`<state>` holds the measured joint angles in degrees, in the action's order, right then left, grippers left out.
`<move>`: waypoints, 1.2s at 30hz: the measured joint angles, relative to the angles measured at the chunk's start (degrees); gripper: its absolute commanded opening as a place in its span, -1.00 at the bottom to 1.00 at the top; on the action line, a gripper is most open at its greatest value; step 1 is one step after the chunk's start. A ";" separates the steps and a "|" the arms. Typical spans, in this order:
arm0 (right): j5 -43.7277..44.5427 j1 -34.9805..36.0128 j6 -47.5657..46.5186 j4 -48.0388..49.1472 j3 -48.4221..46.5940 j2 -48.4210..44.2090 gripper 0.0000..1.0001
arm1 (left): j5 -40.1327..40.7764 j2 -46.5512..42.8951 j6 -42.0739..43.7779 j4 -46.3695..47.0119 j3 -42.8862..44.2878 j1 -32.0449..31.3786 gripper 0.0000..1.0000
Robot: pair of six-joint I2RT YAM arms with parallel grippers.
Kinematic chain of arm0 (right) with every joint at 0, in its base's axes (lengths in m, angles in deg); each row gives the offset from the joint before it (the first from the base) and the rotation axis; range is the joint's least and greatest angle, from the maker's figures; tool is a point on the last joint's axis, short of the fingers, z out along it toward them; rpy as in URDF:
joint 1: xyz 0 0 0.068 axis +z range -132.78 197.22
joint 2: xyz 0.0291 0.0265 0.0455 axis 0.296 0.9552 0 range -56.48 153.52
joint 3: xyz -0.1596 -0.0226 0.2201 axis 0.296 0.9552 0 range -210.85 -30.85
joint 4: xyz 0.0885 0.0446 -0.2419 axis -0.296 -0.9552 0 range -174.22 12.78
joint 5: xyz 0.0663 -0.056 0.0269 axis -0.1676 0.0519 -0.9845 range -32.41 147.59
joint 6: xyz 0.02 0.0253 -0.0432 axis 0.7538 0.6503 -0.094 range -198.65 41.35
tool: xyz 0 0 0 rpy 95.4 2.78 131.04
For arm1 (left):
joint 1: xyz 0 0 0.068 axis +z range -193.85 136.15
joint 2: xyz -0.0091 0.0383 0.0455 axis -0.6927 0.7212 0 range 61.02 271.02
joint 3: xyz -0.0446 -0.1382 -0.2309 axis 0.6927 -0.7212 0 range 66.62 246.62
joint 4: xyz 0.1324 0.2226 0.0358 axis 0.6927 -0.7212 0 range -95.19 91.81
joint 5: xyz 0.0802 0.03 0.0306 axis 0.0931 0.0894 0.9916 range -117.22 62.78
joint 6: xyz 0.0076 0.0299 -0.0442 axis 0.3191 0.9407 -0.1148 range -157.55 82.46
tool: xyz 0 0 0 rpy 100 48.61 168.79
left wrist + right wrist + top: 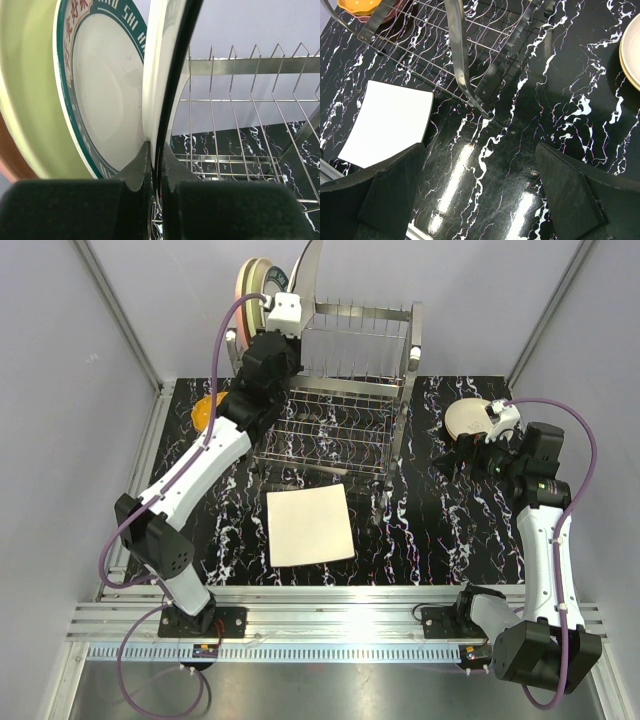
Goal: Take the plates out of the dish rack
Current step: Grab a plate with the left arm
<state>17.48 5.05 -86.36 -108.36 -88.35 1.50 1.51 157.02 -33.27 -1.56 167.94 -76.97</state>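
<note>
The chrome wire dish rack (345, 425) stands at the back middle; its pegs show in the left wrist view (232, 100). My left gripper (297, 295) is at the rack's upper left, shut on the lower rim of an upright white plate with a dark edge (156, 75), seen edge-on from above (312, 265). Beside it stand a white plate with a teal patterned rim (105, 90) and a cream plate (25, 100). A cream square plate (310, 526) lies flat in front of the rack. A cream round plate (466, 418) lies at the right. My right gripper (480, 185) is open and empty beside it.
An orange plate (207, 410) lies on a maroon one left of the rack, also seen in the right wrist view (360, 5). The rack's steel post (462, 65) stands near my right gripper. The black marbled table (430, 530) has grey walls around it.
</note>
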 measured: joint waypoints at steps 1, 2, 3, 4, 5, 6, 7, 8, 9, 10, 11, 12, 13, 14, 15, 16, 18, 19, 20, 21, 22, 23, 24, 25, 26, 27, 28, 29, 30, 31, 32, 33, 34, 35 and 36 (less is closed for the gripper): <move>0.00 0.00 0.00 0.00 0.00 0.00 0.99 | 0.04 0.17 0.26 -0.02 0.37 -0.02 -1.00; 0.00 0.00 0.00 0.00 0.00 0.00 0.99 | 0.09 0.35 0.48 -0.02 0.79 -0.04 -1.00; 0.00 0.00 0.00 0.00 0.00 0.00 0.99 | 0.17 0.59 0.72 -0.02 1.33 -0.04 -1.00; 0.00 0.00 -0.02 0.02 0.00 0.00 0.99 | 0.26 0.83 0.92 -0.07 1.86 -0.07 -1.00; 0.04 0.00 -0.02 0.00 0.00 0.00 0.99 | 0.28 0.94 1.14 -0.11 2.27 -0.07 -1.00; 0.04 0.00 -0.02 0.00 0.00 0.00 0.99 | 0.33 0.98 1.38 -0.20 2.64 -0.11 -1.00; 0.07 0.00 -0.02 0.02 0.00 0.00 0.99 | 0.44 1.03 1.55 -0.17 2.95 -0.15 -1.00; 0.07 0.00 -0.02 0.02 0.00 0.00 1.00 | 0.48 1.05 1.81 -0.13 3.17 -0.17 -1.00; 0.09 0.00 -0.04 0.02 0.00 0.00 0.99 | 0.57 1.07 2.03 0.02 3.37 -0.22 -1.00; 0.09 0.00 -0.04 0.02 0.00 0.00 0.99 | 0.68 1.14 2.27 0.09 3.56 -0.26 -1.00; 0.09 0.00 -0.04 0.02 0.00 0.00 0.99 | 0.76 1.16 2.58 0.17 3.67 -0.33 -1.00; 0.09 0.00 -0.04 0.02 0.02 0.00 0.99 | 0.87 1.25 3.02 0.35 3.80 -0.39 -1.00; 0.09 0.00 -0.04 0.02 0.02 0.00 0.99 | 1.01 1.31 3.45 0.44 3.89 -0.50 -1.00; 0.09 0.00 -0.04 0.02 0.02 0.00 0.99 | 1.14 1.42 3.96 0.46 4.09 -0.63 -1.00; 0.09 0.00 -0.04 0.02 0.02 0.00 0.99 | 1.29 1.53 4.48 0.52 4.13 -0.74 -1.00; 0.09 0.00 -0.04 0.02 0.02 0.00 0.99 | 1.36 1.64 4.96 0.48 4.33 -0.85 -1.00; 0.11 0.00 -0.04 0.02 0.04 0.00 0.99 | 1.49 1.86 5.88 0.48 4.55 -0.98 -1.00; 0.09 0.00 -0.04 0.02 0.09 0.00 1.00 | 1.53 2.03 6.21 0.46 4.79 -1.05 -1.00; 0.11 0.00 -0.07 0.02 0.11 0.00 1.00 | 1.57 2.14 6.51 0.48 5.01 -1.07 -1.00; 0.11 0.00 -0.07 0.04 0.15 0.00 0.99 | 1.66 2.36 6.80 0.50 5.35 -1.11 -1.00; 0.11 0.00 -0.07 0.02 0.20 0.00 0.99 | 1.73 2.54 7.17 0.55 5.64 -1.11 -1.00; 0.11 0.00 -0.09 0.02 0.22 0.00 1.00 | 1.77 2.67 7.69 0.72 5.81 -1.14 -1.00; 0.11 0.00 -0.11 0.02 0.22 0.00 1.00 | 2.21 2.75 8.48 1.01 5.99 -1.11 -1.00; 0.11 0.00 -0.11 0.04 0.22 0.00 1.00 | 2.47 2.75 9.18 0.96 6.16 -1.09 -1.00; 0.11 0.00 -0.15 0.04 0.22 0.00 0.99 | 2.84 2.75 9.51 0.85 6.36 -1.09 -1.00; 0.11 0.00 -0.20 0.02 0.22 0.00 0.99 | 2.99 2.75 9.62 0.92 6.58 -1.09 -1.00; 0.11 0.00 -0.20 0.02 0.22 0.00 0.99 | 2.99 2.75 9.86 0.96 6.71 -1.11 -1.00; 0.11 0.00 -0.22 0.04 0.22 0.00 1.00 | 2.99 2.75 10.23 0.92 6.88 -1.14 -1.00; 0.11 0.00 -0.22 0.04 0.22 0.00 0.99 | 3.02 2.75 10.43 0.94 7.06 -1.20 -1.00; 0.11 0.00 -0.24 0.04 0.22 0.00 1.00 | 3.02 2.75 10.51 0.92 7.21 -1.22 -1.00; 0.11 0.00 -0.24 0.04 0.22 0.00 0.99 | 3.02 2.75 10.54 0.94 7.37 -1.22 -1.00; 0.13 0.00 -0.24 0.04 0.22 0.00 1.00 | 3.02 2.75 10.51 0.94 7.48 -1.22 -1.00; 0.13 0.00 -0.24 0.04 0.22 0.00 0.99 | 3.04 2.75 10.49 0.92 7.58 -1.22 -1.00; 0.13 0.00 -0.24 0.04 0.22 0.00 0.99 | 3.02 2.75 10.34 0.92 7.69 -1.22 -1.00; 0.13 0.00 -0.24 0.04 0.24 0.00 1.00 | 3.04 2.75 10.21 0.92 7.72 -1.22 -1.00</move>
<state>17.61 5.05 -86.60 -108.31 -88.11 1.50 4.55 159.78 -23.06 -0.64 175.65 -78.20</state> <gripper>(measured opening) 0.994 0.050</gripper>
